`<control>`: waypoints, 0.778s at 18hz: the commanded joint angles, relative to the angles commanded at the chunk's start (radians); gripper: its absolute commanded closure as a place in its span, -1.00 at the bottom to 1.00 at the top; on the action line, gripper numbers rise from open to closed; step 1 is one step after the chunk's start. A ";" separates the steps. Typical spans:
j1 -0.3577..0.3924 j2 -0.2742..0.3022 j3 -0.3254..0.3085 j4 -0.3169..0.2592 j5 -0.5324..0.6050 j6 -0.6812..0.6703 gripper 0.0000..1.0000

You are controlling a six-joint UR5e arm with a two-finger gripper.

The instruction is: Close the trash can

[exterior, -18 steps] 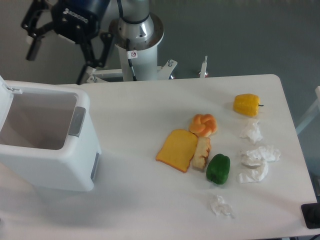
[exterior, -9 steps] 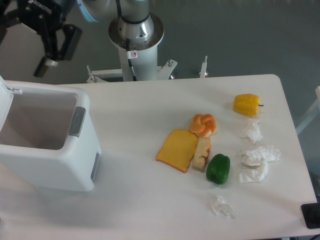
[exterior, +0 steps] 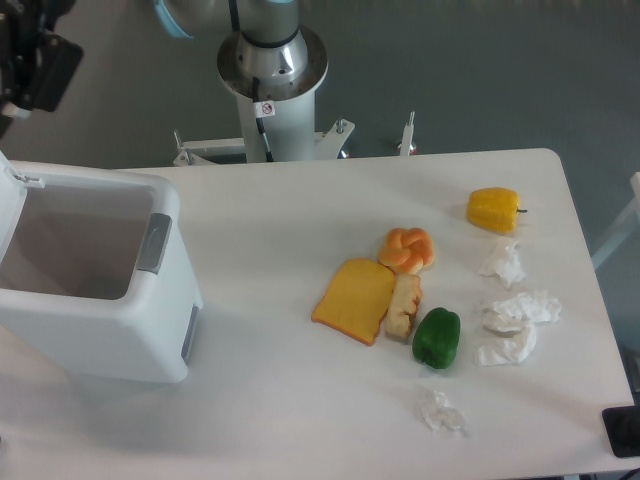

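Observation:
The trash can [exterior: 120,330] stands at the table's left end, a big white bin with its mouth open and the inside bare. Its lid [exterior: 8,205] stands raised at the left edge of the view. A grey push-tab [exterior: 153,243] sits on the right rim. My gripper [exterior: 25,85] is in the top left corner, above and behind the bin, well apart from it. It is cut off by the frame edge, so how the fingers stand does not show.
The robot base [exterior: 272,70] rises behind the table. On the right half lie a yellow pepper [exterior: 493,209], a bun [exterior: 406,249], a toast slice [exterior: 354,299], a green pepper [exterior: 437,337] and several crumpled tissues [exterior: 516,310].
My gripper has swung left from above the bin's back right corner to the top left corner, partly leaving the view. The bin and the food have not moved.

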 joint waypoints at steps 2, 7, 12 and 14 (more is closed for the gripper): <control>-0.006 -0.002 0.000 -0.002 -0.011 0.000 -1.00; -0.052 -0.002 -0.012 -0.003 -0.011 -0.020 -1.00; -0.084 -0.005 -0.026 -0.005 -0.012 -0.083 -1.00; -0.095 0.001 -0.031 -0.005 -0.012 -0.083 -1.00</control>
